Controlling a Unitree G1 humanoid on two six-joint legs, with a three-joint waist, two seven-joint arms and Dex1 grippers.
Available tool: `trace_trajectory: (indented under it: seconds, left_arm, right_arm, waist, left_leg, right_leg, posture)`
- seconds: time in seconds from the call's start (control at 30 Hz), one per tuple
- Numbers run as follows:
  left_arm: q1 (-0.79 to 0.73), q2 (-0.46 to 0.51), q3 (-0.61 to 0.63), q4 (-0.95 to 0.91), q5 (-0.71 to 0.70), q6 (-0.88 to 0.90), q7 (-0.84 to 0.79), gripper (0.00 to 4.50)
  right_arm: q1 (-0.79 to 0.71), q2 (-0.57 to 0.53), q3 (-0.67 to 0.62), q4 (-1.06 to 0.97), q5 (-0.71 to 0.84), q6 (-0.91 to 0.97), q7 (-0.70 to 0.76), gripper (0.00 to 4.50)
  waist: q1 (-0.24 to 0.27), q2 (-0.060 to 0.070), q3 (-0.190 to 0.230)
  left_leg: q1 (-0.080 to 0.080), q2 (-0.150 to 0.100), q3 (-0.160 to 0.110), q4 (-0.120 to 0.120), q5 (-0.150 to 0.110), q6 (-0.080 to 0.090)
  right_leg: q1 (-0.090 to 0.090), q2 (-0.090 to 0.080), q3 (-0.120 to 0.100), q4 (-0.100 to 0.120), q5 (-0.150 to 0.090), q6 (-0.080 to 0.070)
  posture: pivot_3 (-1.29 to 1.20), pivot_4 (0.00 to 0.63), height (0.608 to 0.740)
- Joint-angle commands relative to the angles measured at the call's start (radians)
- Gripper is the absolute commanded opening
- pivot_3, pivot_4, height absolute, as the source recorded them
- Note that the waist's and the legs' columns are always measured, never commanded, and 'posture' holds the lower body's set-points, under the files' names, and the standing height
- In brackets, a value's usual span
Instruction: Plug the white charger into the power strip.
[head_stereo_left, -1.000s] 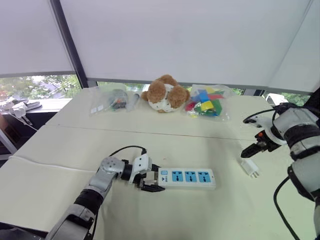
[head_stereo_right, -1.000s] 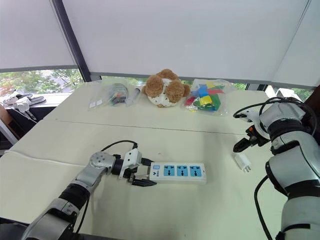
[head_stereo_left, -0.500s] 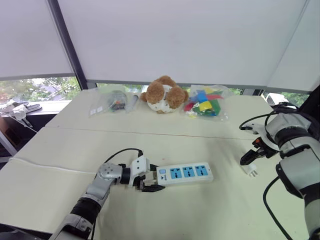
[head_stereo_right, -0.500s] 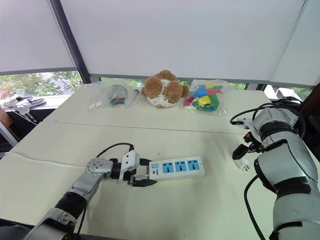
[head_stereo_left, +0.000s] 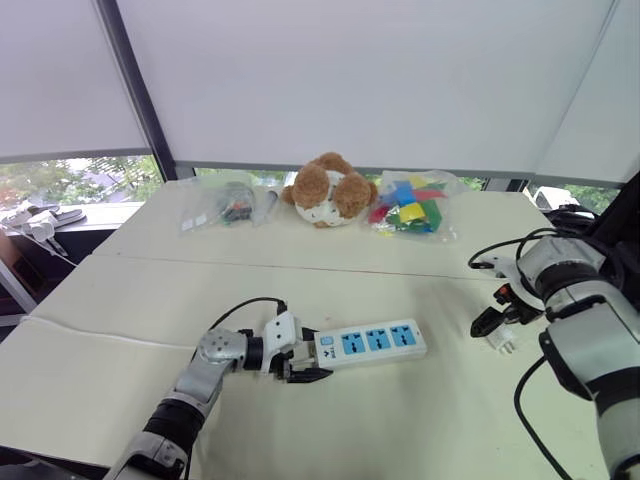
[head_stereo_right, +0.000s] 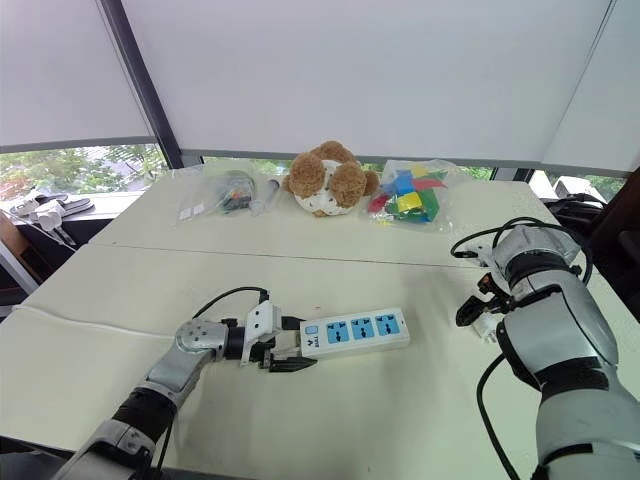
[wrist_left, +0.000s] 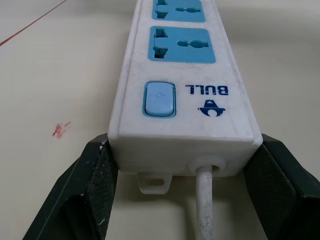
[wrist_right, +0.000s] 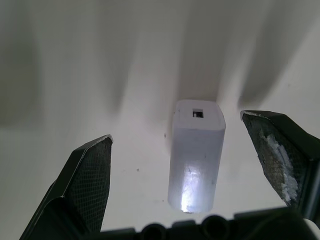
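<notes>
- White charger (wrist_right: 196, 155) lies flat on the table (head_stereo_left: 400, 420), between the spread fingers of the right gripper (wrist_right: 176, 128). Neither finger touches it, and it sits nearer one finger than the other.
- Left gripper (wrist_left: 184, 142) is clamped on the cord end of the power strip (wrist_left: 185, 70), one finger against each side, just behind the switch.
- From the right gripper, the strip's blue sockets are well apart, over toward the left gripper.
- Risk: closing off-centre would probably let one finger reach the smooth body first and shove or twist it on the table, giving a skewed grasp.
- Risk: a skewed hold could bring the prongs in tilted, so they jam at a socket.
- Risk: the strip is held at one end only, so a push at the far socket may pivot it.
</notes>
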Motion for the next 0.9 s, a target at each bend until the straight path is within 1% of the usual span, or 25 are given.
trace_trajectory:
  seconds: [0.03, 0.07, 0.13, 0.17, 0.23, 0.27, 0.47, 0.53, 0.57, 0.63, 0.67, 0.73, 0.77, 0.83, 0.9]
  left_arm:
    - [0.031, -0.031, -0.044, 0.009, 0.024, 0.022, 0.017, 2.99]
    - [0.034, -0.030, -0.043, 0.005, 0.024, 0.024, 0.019, 2.99]
    - [0.041, -0.027, -0.042, -0.004, 0.023, 0.028, 0.022, 2.99]
    - [0.044, -0.026, -0.041, -0.008, 0.022, 0.030, 0.024, 2.99]
    - [0.046, -0.024, -0.038, -0.010, 0.022, 0.033, 0.027, 2.99]
    - [0.047, -0.024, -0.037, -0.011, 0.022, 0.034, 0.029, 2.99]
    - [0.048, -0.018, -0.040, -0.007, 0.022, 0.034, 0.019, 2.99]
    - [0.038, -0.010, -0.045, 0.004, 0.023, 0.029, -0.006, 2.99]
    - [0.029, -0.003, -0.049, 0.008, 0.021, 0.031, -0.030, 2.99]
    - [-0.007, 0.021, -0.075, 0.016, 0.015, 0.043, -0.125, 2.99]
    - [-0.021, 0.029, -0.082, 0.022, 0.014, 0.049, -0.161, 2.99]
    - [-0.052, 0.047, -0.096, 0.043, 0.018, 0.047, -0.224, 2.99]
    - [-0.062, 0.051, -0.098, 0.054, 0.020, 0.042, -0.242, 2.99]
    - [-0.103, 0.060, -0.105, 0.099, 0.026, 0.028, -0.292, 2.99]
    - [-0.133, 0.069, -0.098, 0.151, 0.025, 0.002, -0.327, 2.99]
  right_arm:
    - [0.002, -0.001, -0.019, -0.004, -0.013, -0.014, -0.019, 3.98]
    - [0.007, 0.000, -0.021, -0.003, -0.014, -0.017, -0.026, 3.66]
    - [0.016, 0.001, -0.024, -0.002, -0.016, -0.026, -0.032, 2.66]
    - [0.022, 0.001, -0.026, -0.002, -0.017, -0.030, -0.039, 2.06]
    - [0.027, 0.004, -0.033, 0.000, -0.018, -0.031, -0.048, 1.11]
    - [0.028, 0.006, -0.037, 0.001, -0.019, -0.032, -0.052, 0.74]
    - [0.016, 0.007, -0.079, -0.001, -0.001, -0.019, -0.070, 0.75]
    - [0.006, -0.014, -0.103, -0.021, 0.015, -0.064, -0.053, 0.75]
    - [-0.009, -0.023, -0.136, -0.033, 0.041, -0.075, -0.048, 0.75]
    - [-0.003, -0.067, -0.236, -0.133, 0.140, -0.208, 0.039, 0.75]
    - [0.004, -0.078, -0.282, -0.173, 0.184, -0.224, 0.065, 0.75]
    - [0.100, -0.090, -0.438, -0.354, 0.337, -0.288, 0.095, 0.75]
    - [0.149, -0.092, -0.492, -0.438, 0.391, -0.306, 0.102, 0.75]
    - [0.305, -0.078, -0.611, -0.705, 0.526, -0.204, 0.097, 0.75]
    - [0.411, -0.040, -0.684, -0.902, 0.615, -0.104, 0.033, 0.75]
  waist:
    - [0.000, 0.000, 0.000]
    - [0.000, 0.000, 0.000]
    - [-0.001, 0.000, 0.000]
    - [-0.001, 0.000, 0.000]
    - [-0.002, 0.000, 0.000]
    - [-0.003, 0.000, 0.000]
    - [-0.005, 0.000, 0.000]
    - [-0.005, 0.000, 0.000]
    - [-0.006, 0.000, 0.000]
    - [-0.005, 0.001, 0.000]
    - [-0.007, 0.001, 0.001]
    - [-0.007, 0.001, 0.001]
    - [-0.007, 0.001, 0.001]
    - [-0.004, -0.001, 0.000]
    - [-0.005, -0.002, 0.000]
  left_leg:
    - [0.000, 0.000, 0.000, 0.000, 0.000, 0.000]
    - [0.000, 0.000, 0.000, 0.000, 0.000, 0.000]
    - [0.000, 0.000, 0.000, 0.000, 0.000, 0.000]
    - [0.001, 0.000, 0.000, 0.000, 0.000, 0.000]
    - [0.002, 0.000, 0.000, 0.000, 0.000, 0.000]
    - [0.003, 0.000, 0.000, 0.000, 0.000, 0.000]
    - [0.006, 0.000, 0.000, -0.001, 0.000, 0.000]
    - [0.006, 0.000, 0.000, -0.001, 0.000, 0.000]
    - [0.006, 0.000, 0.000, -0.001, 0.000, 0.000]
    - [0.006, 0.000, 0.000, -0.001, 0.000, 0.000]
    - [0.004, 0.000, 0.000, -0.002, 0.000, 0.000]
    - [0.004, 0.000, 0.000, -0.002, 0.000, 0.000]
    - [0.004, 0.001, 0.000, -0.003, 0.000, 0.000]
    - [0.005, 0.001, -0.001, -0.005, 0.000, 0.000]
    - [0.004, 0.002, -0.004, -0.005, 0.000, 0.000]
  right_leg:
    - [0.000, 0.000, 0.000, 0.000, 0.000, 0.000]
    - [0.000, 0.000, 0.000, 0.000, 0.000, 0.000]
    - [0.000, 0.000, 0.000, 0.000, 0.000, 0.000]
    - [0.001, 0.000, 0.000, 0.000, 0.000, 0.000]
    - [0.001, 0.000, 0.000, 0.000, 0.000, 0.000]
    - [0.002, 0.000, 0.000, -0.001, 0.000, 0.000]
    - [0.005, 0.000, 0.000, -0.001, 0.000, 0.000]
    - [0.005, 0.000, 0.000, -0.001, 0.000, 0.000]
    - [0.005, 0.000, 0.000, -0.001, 0.000, 0.000]
    - [0.005, 0.000, 0.000, -0.001, 0.000, 0.000]
    - [0.003, 0.000, 0.000, -0.001, 0.000, 0.000]
    - [0.002, 0.001, 0.000, -0.001, 0.000, 0.001]
    - [0.002, 0.001, 0.000, -0.002, 0.000, 0.001]
    - [0.003, 0.002, -0.001, -0.003, 0.000, 0.004]
    - [0.004, 0.003, -0.003, -0.001, 0.000, 0.004]
  posture:
    - [0.00, 0.150, 0.739]
    - [0.00, 0.150, 0.739]
    - [0.00, 0.150, 0.739]
    - [0.00, 0.150, 0.739]
    - [0.00, 0.150, 0.739]
    - [0.00, 0.150, 0.739]
    - [0.00, 0.150, 0.739]
    - [0.00, 0.150, 0.739]
    - [0.00, 0.150, 0.739]
    - [0.00, 0.150, 0.739]
    - [0.00, 0.150, 0.739]
    - [0.00, 0.150, 0.739]
    - [0.00, 0.150, 0.739]
    - [0.00, 0.150, 0.739]
    - [0.00, 0.150, 0.739]
